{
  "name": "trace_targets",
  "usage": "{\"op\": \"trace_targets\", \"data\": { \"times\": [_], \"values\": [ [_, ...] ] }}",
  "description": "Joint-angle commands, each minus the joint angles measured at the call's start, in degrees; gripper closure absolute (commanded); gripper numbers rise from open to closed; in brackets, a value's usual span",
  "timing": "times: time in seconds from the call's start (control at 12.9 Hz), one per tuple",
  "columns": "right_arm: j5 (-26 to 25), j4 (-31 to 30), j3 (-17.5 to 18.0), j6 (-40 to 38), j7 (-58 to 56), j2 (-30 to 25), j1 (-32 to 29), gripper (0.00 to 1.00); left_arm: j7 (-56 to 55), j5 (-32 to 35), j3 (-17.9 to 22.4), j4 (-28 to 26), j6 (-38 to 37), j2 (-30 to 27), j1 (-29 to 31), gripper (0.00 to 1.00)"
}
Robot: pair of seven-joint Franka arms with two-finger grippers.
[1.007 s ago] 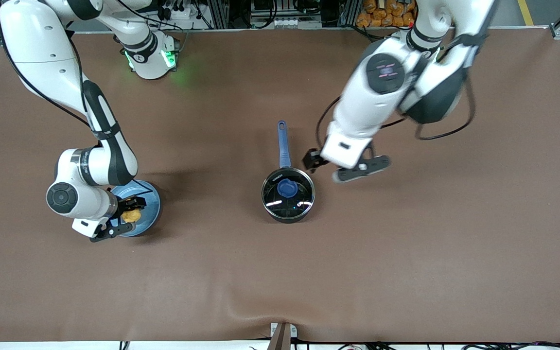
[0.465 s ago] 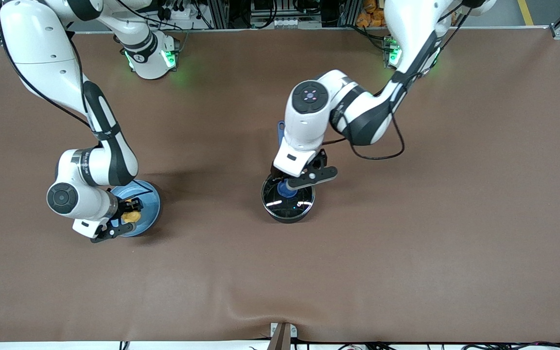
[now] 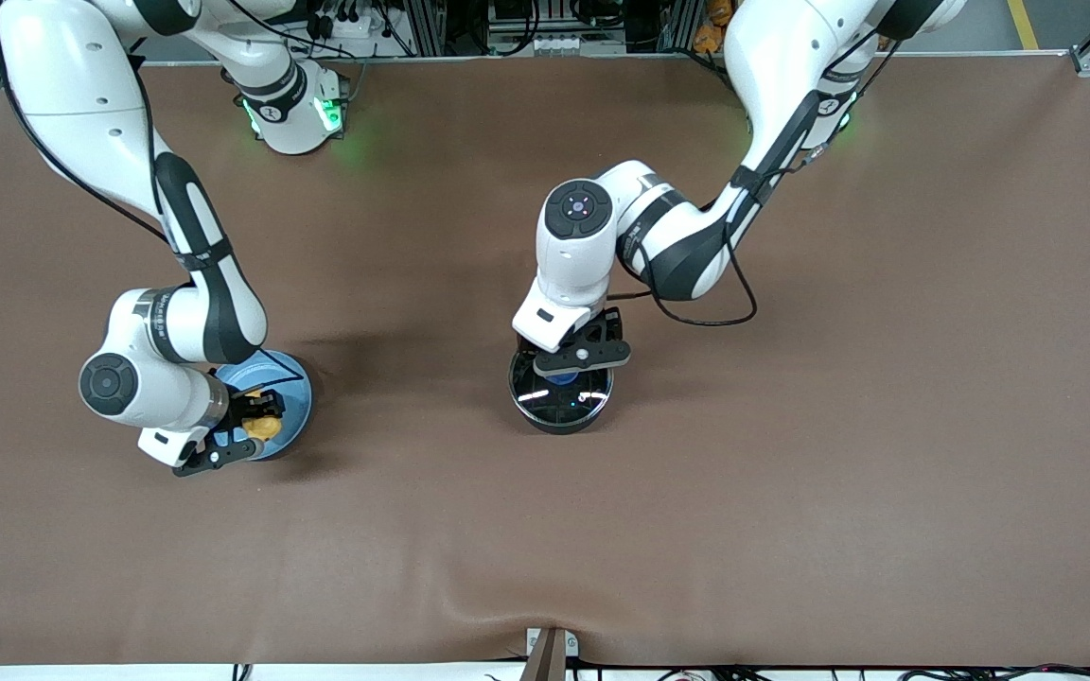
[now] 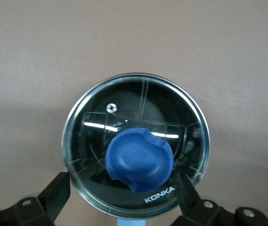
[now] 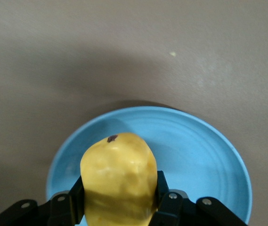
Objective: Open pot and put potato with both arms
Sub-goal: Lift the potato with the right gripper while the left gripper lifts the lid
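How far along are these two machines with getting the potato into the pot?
Early stage. The right gripper is shut on the potato over the blue plate. The left gripper hangs open above the lid's knob. The lid is on the pot; lifting it and dropping the potato in remain.

A robotics lab is indicated: two white arms are bolted to a brown-covered table [image 3: 791,473], aluminium framing [image 3: 545,24] and cabling (seen well above both grippers in the front view) line its edge.

left gripper [image 3: 571,371] swung in over the pot's lid [image 3: 561,392].
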Motion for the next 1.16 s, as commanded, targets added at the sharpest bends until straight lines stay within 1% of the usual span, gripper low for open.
{"op": "trace_targets", "data": {
  "times": [0.0, 0.15, 0.39, 0.54, 0.77, 0.93, 1.01, 1.08],
  "values": [
    [2.34, 0.44, 0.11, -4.37, 1.63, -3.87, 1.34, 0.91, -0.49, 1.54, 0.43, 2.3, 1.53, 2.02, -0.95, 0.0],
    [2.34, 1.23, 0.11, -5.09, 4.7, -4.66, 2.57, 0.91, -0.58, 1.63, 0.52, 2.3, 1.89, 2.46, -1.21, 0.0],
    [3.75, 1.24, 0.2, -5.78, 10.67, -6.42, 5.21, 0.91, -0.41, 1.63, 0.78, 2.3, 3.28, 3.52, -0.95, 0.0],
    [5.67, 1.41, 0.11, -6.05, 13.84, -6.95, 7.4, 0.91, 0.3, 1.63, 1.22, 2.3, 3.56, 3.61, -0.86, 0.0],
    [6.21, 2.38, 0.11, -5.97, 21.83, -7.04, 11.53, 0.92, 0.56, 1.63, 1.57, 2.3, 4.26, 3.96, -0.51, 0.0],
    [6.21, 2.82, 0.2, -5.7, 25.97, -7.13, 14.08, 0.94, 0.3, 1.63, 1.75, 2.3, 4.26, 4.05, -0.6, 0.23],
    [6.21, 3.34, 0.2, -5.62, 28.25, -7.13, 15.13, 0.94, -0.05, 1.63, 1.75, 2.3, 4.35, 4.05, -0.69, 0.28],
    [6.21, 3.61, 0.2, -5.53, 30.45, -7.13, 16.45, 0.95, -0.05, 1.63, 1.75, 2.3, 4.35, 4.05, -0.77, 0.28]
  ]
}}
